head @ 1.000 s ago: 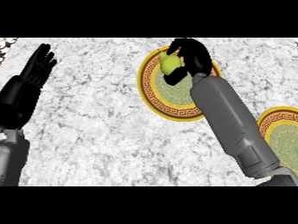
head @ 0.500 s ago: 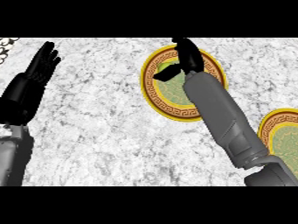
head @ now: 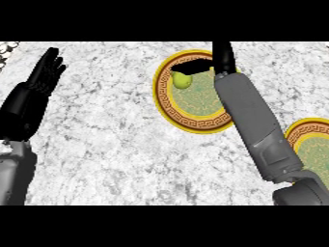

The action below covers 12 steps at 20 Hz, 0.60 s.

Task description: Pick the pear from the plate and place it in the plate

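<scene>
The marble desk (head: pixel 124 144) fills the view. Across its right side the right forearm (head: pixel 249 116) runs up from the lower edge to the far part of the gold-rimmed plate (head: pixel 168 108). At the left the left hand (head: pixel 32 99) rests open, fingers straight and up, holding nothing. A second plate (head: pixel 298 135) lies at the right edge, partly behind the forearm. The right hand (head: pixel 222 60) sits over the first plate's far rim, one black part stretched sideways just above the pear (head: pixel 182 80). The pear lies on that plate's upper left. This hand is not closed on it.

The step in hand looks like the release. Next the right hand must draw back, leaving the pear on this plate.
</scene>
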### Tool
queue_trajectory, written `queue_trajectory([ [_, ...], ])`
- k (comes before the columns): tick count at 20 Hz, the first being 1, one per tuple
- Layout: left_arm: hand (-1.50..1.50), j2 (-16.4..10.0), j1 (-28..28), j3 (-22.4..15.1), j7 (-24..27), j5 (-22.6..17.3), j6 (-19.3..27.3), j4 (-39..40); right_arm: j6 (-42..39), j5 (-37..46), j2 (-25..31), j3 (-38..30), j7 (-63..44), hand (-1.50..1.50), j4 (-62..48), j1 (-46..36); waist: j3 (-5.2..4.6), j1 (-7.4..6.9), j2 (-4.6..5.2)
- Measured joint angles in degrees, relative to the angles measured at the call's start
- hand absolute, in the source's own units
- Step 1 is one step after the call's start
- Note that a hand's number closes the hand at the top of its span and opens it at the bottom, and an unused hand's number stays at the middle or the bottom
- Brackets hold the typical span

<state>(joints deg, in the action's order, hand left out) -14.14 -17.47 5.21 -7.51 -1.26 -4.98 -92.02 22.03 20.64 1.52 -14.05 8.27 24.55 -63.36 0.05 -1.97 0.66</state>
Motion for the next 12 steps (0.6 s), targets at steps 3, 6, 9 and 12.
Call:
queue_trajectory([
  [3, 0.00, -0.70, -0.28, 1.19, -0.58, -0.79, -0.45, 0.05, -1.44, -2.85, 1.64, -2.37, 1.36, -1.50, 1.29, 1.33, -0.01, 0.73, -0.25],
  [6, 0.00, -0.64, 0.77, 1.29, -1.41, -0.69, -0.23, -1.55, -3.99, -5.22, 4.16, -4.00, 2.64, -1.50, 3.22, 3.86, -0.02, 1.25, -0.49],
  [9, 0.00, -0.66, 1.49, 1.53, -0.62, -0.51, -0.51, -1.18, -7.46, -7.42, 6.96, -5.14, 3.99, -1.50, 5.79, 7.23, -0.03, 1.76, -0.62],
  [12, 0.00, -1.16, 0.81, 2.42, -1.13, -0.84, -0.65, -0.83, -11.85, -9.36, 10.42, -5.77, 4.35, -1.50, 9.28, 10.50, -0.04, 2.15, -0.73],
])
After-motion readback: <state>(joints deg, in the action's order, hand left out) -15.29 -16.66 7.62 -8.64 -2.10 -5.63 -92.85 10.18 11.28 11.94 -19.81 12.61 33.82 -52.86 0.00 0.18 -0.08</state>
